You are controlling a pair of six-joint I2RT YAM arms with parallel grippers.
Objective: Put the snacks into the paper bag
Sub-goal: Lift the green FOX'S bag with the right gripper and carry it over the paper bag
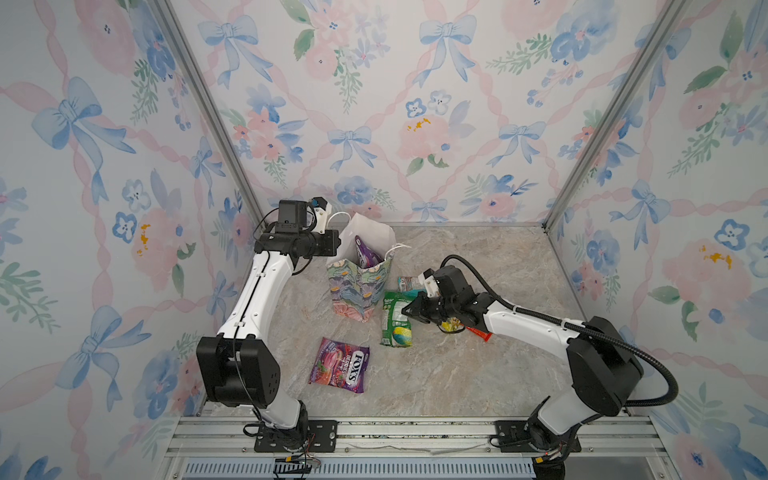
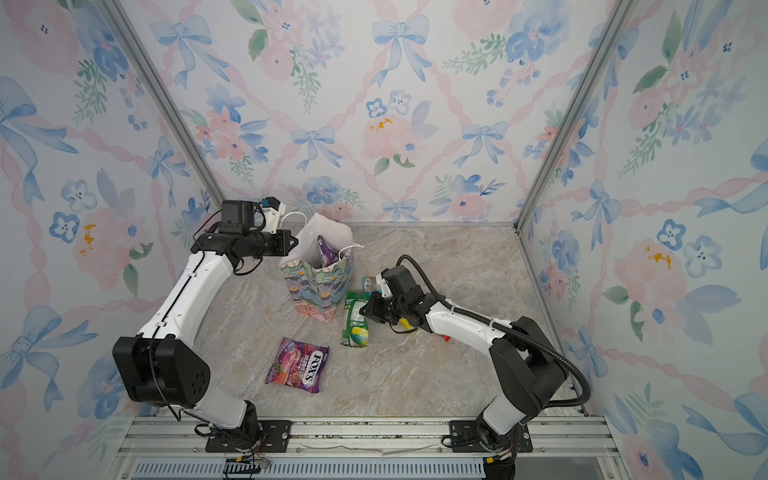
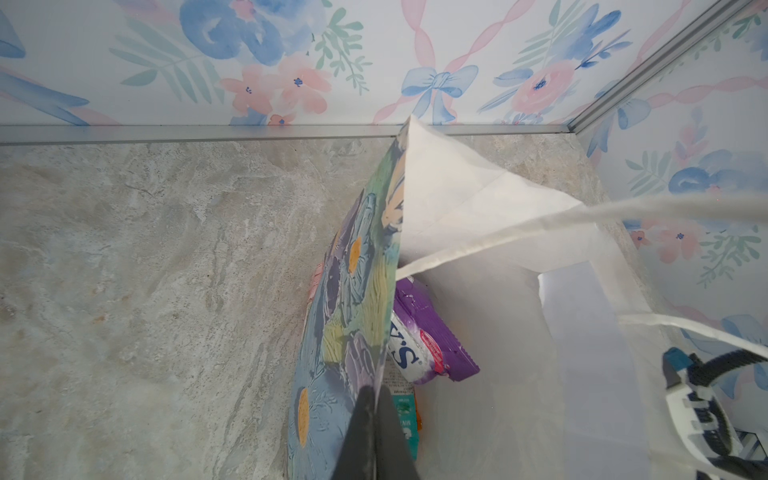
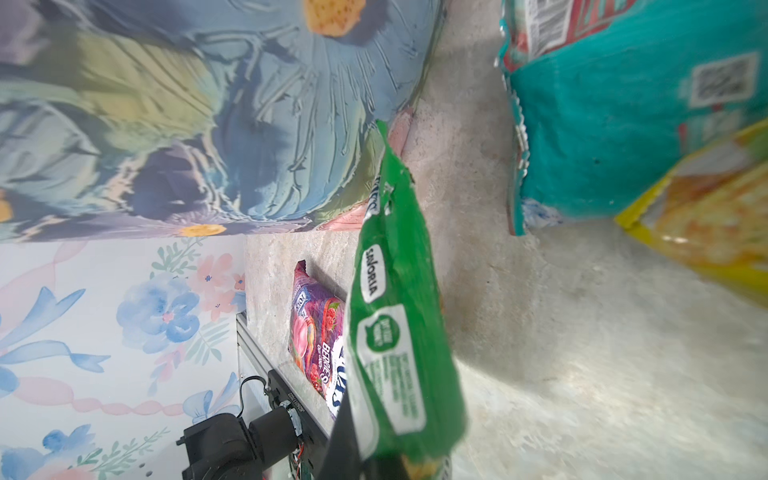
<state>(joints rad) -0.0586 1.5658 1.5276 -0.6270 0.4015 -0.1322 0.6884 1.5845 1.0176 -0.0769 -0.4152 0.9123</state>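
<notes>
The flowered paper bag (image 1: 357, 286) (image 2: 316, 291) stands upright at mid-table, and my left gripper (image 1: 338, 245) (image 3: 376, 415) is shut on its left rim. A purple packet (image 3: 432, 349) and a teal one (image 3: 405, 424) lie inside it. To the right of the bag, my right gripper (image 1: 409, 309) (image 4: 374, 453) is shut on the green snack packet (image 1: 397, 320) (image 4: 395, 311), whose far end hangs toward the table. A purple FOX'S packet (image 1: 340, 365) (image 4: 316, 332) lies flat near the front. A teal packet (image 1: 407, 284) (image 4: 602, 124) lies behind the right gripper.
A yellow packet (image 1: 451, 324) (image 4: 706, 216) and a small red-orange one (image 1: 480, 332) lie partly hidden under my right arm. Floral walls enclose the marble-patterned table (image 1: 478, 374) on three sides. An aluminium rail (image 1: 415, 432) runs along the front edge.
</notes>
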